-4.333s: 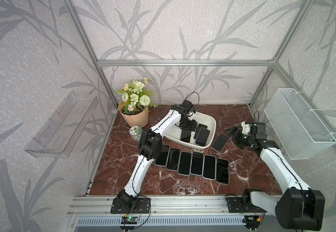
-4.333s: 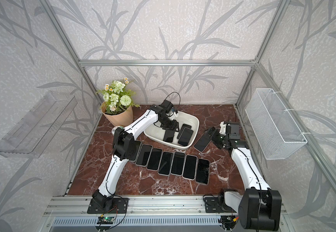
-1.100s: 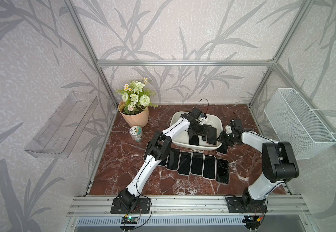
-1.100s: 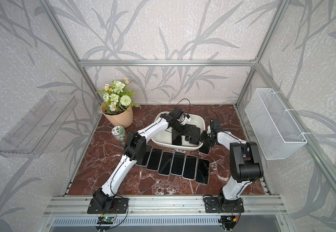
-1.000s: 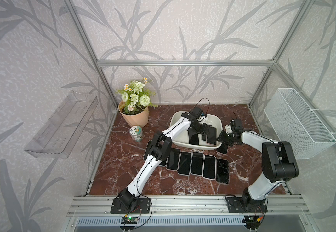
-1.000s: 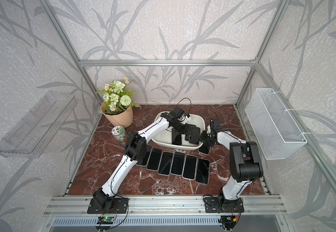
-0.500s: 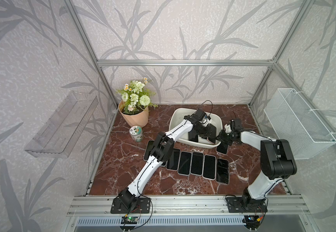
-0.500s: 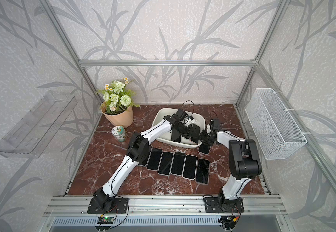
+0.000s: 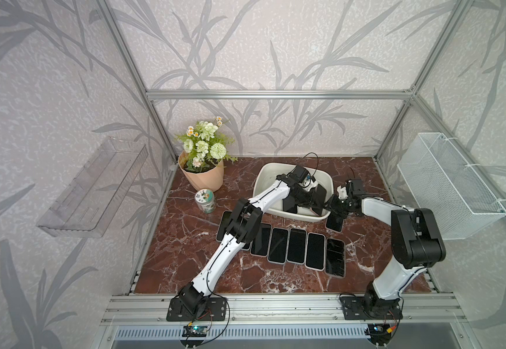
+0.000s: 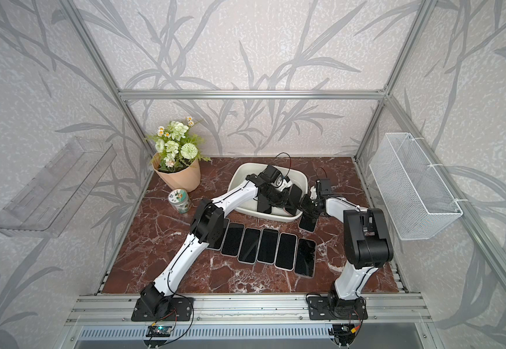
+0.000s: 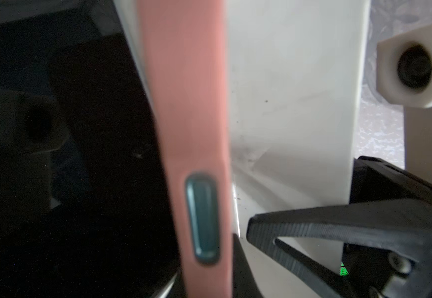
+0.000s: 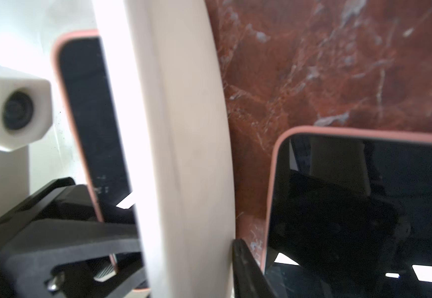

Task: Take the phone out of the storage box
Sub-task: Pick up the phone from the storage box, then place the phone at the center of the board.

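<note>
Gripping the pink-cased phone (image 11: 191, 103) by its edge, the left gripper (image 9: 309, 200) is pressed together on it inside the storage box (image 9: 264, 179); the phone is not yet clear of the rim. The right gripper (image 9: 337, 206) straddles that rim, but whether it pinches cannot be told. A row of phones (image 9: 297, 249) lies on the marble tabletop (image 9: 185, 256), and at least one other phone sits in the box. Case: matte, rounded, silicone-like. Box: smooth off-white plastic with a flared lip.

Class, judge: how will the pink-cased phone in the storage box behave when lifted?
Probably stiff: the pink-cased phone shows a straight edge. Its glossy screen may slip; the matte case should grip. Flat, so unlikely to roll.
</note>
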Robot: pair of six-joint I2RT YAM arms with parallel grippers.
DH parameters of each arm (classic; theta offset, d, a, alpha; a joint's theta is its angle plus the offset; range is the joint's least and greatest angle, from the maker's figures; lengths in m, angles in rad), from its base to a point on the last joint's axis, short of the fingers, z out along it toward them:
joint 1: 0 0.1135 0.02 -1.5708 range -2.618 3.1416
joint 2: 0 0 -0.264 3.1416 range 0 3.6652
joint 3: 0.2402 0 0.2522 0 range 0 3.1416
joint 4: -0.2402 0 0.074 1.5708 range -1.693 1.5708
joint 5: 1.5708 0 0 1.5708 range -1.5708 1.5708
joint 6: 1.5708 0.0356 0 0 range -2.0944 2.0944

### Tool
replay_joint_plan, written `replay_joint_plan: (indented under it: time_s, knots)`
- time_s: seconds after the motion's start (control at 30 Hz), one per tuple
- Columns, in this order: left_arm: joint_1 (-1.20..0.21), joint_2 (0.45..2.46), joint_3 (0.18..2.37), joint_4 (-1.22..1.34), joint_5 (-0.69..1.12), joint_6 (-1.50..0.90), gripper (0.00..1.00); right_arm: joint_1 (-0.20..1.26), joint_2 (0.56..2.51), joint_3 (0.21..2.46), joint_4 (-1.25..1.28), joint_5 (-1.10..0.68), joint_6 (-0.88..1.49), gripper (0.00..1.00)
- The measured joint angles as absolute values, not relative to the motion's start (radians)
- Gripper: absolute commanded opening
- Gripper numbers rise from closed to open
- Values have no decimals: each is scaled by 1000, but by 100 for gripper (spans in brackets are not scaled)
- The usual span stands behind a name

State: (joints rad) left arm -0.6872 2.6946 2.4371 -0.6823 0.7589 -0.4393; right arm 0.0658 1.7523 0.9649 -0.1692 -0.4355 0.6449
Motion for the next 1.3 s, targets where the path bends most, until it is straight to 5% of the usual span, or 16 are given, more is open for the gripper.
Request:
replay_joint_plan:
  time_s: [0.37,0.83,1.3]
  knots:
    - [-670,2669,2429,-670,730,-466,2,67,1663,949,-168,-444,657,68]
    - [-706,2417,2312,-500,723,-586,2,-87,1106,932,-280,-294,672,72]
    - [-960,2791,2525,-321,702,-876,5,-87,1024,1007,-363,-282,697,72]
